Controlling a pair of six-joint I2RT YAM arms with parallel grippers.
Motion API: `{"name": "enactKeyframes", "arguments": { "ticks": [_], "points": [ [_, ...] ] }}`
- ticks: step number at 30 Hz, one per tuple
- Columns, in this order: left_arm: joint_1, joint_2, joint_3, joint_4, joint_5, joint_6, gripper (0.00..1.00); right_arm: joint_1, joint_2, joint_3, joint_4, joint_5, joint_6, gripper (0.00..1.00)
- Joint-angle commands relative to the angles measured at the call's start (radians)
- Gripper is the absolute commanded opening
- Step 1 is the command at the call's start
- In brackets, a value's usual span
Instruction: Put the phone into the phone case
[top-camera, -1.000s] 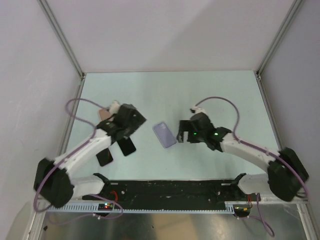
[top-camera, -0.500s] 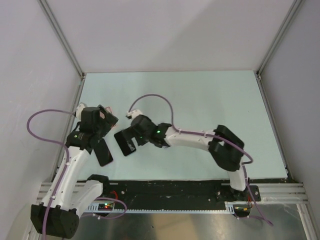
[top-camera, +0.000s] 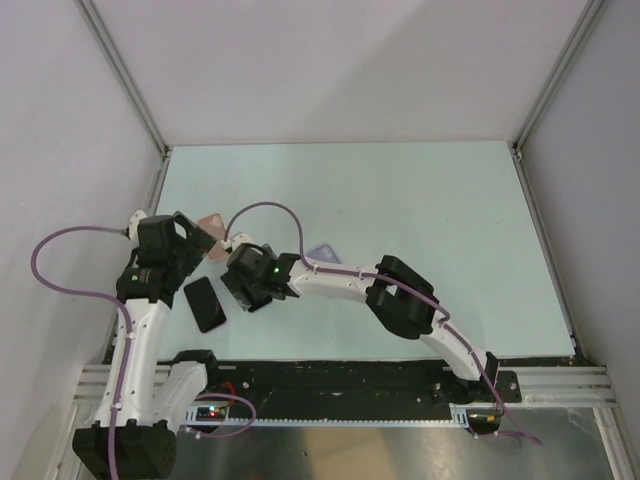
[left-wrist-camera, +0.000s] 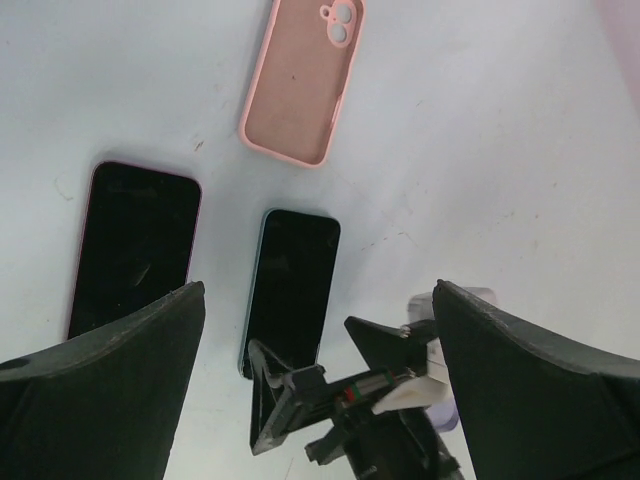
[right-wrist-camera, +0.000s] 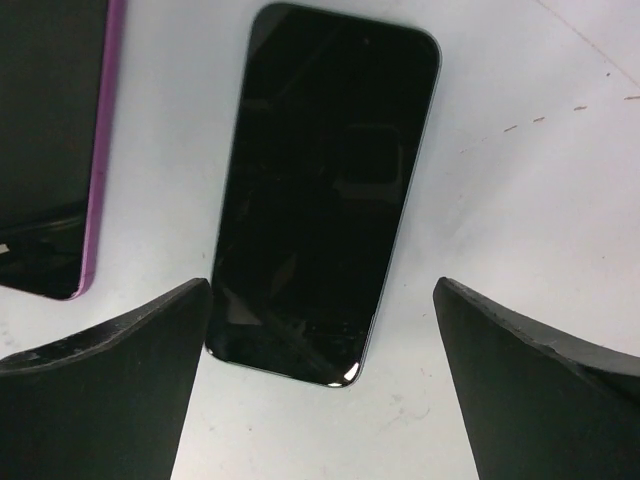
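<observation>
The phone is a flat black slab with rounded corners, a glossy dark screen facing up and a thin dark teal edge. It lies flat on the pale table, at the near left, directly below the right gripper. That claw is spread wide and grasps nothing. Its two black fingers hang on either side of the phone's near end, and I cannot tell whether they touch it.

The phone case is a salmon-pink shell with rounded corners and a camera cutout with two round holes at one end. It lies flat farther back on the table, apart from the phone.

Just left of the phone, with a strip of table between them, lies a second phone, also black and screen up, with a pinkish-purple rim.

The left gripper hovers above this group, also released and empty.

The right arm stretches across from the right. A small lavender object lies on its far side, mostly hidden behind it.
</observation>
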Motion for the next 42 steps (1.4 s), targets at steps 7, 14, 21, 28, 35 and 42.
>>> {"name": "enactKeyframes", "arguments": {
  "ticks": [7,14,21,28,35,42],
  "points": [
    [0.041,0.000,0.066,0.004,0.016,0.039,1.00,0.027,0.066,0.085,-0.047,0.047,-0.019,0.99],
    [0.044,0.007,0.069,0.004,0.015,0.039,1.00,0.038,0.078,0.096,-0.059,0.050,-0.006,0.99],
    [0.046,0.006,0.068,0.003,0.018,0.039,1.00,0.040,0.101,0.108,-0.094,0.084,0.003,1.00],
    [0.047,0.012,0.075,0.005,0.026,0.033,1.00,0.036,0.071,0.030,-0.068,0.040,0.020,0.93],
    [0.048,0.020,0.062,0.006,0.036,0.022,1.00,0.022,0.022,-0.052,-0.050,-0.005,0.051,0.71],
    [0.046,0.031,0.037,0.013,0.051,0.017,1.00,-0.008,-0.054,-0.116,-0.068,0.039,0.043,0.56]
  ]
}}
